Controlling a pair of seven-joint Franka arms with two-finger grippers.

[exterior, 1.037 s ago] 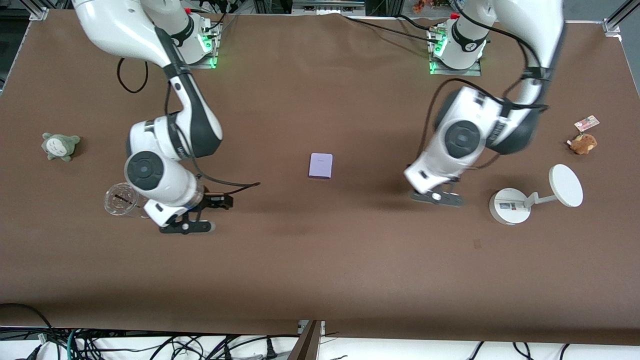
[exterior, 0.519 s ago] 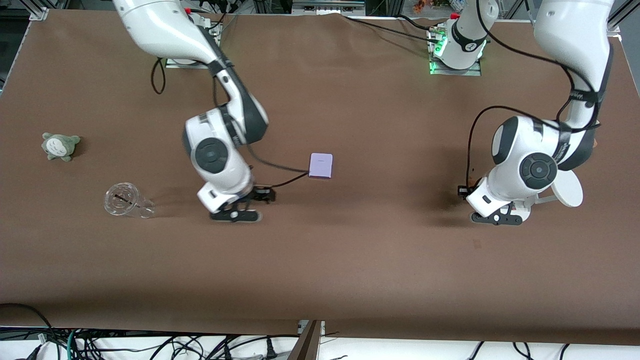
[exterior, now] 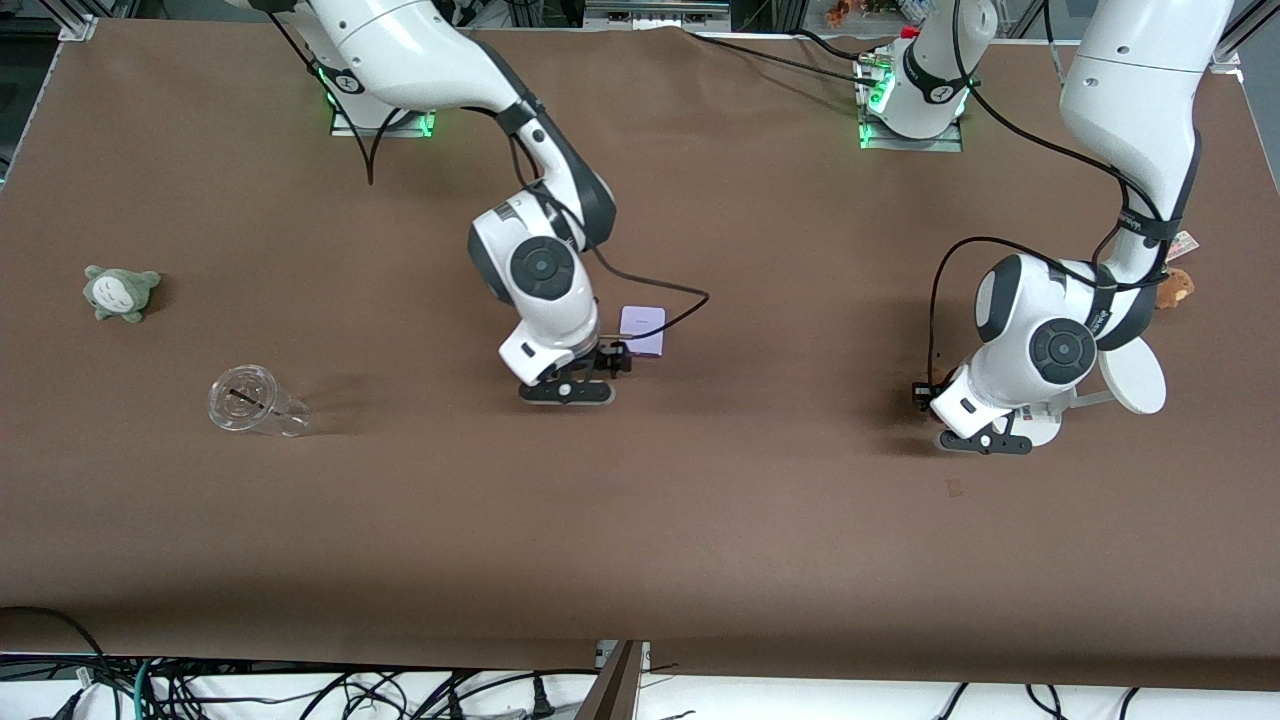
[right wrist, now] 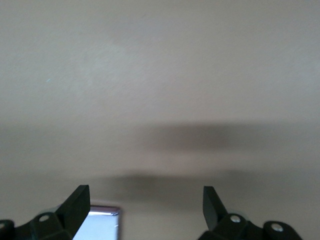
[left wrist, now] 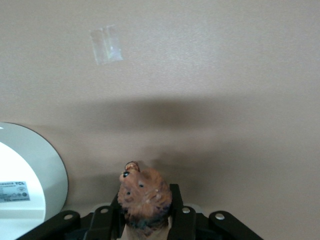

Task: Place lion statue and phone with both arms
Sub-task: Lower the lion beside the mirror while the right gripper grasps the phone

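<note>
The right gripper (exterior: 566, 392) hangs with its jaws spread wide over the table just beside the phone (exterior: 645, 322). The left gripper (exterior: 983, 443), clamped on the lion statue (left wrist: 144, 196), hovers beside the white stand (exterior: 1133, 372).

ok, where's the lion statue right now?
The lion statue is clamped in the left gripper's shut jaws, over the table beside the white stand's base, toward the left arm's end.

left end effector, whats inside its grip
The left end effector is shut on the lion statue, whose reddish-brown head sticks out over the bare table. Its lower body is covered by the fingers.
</note>
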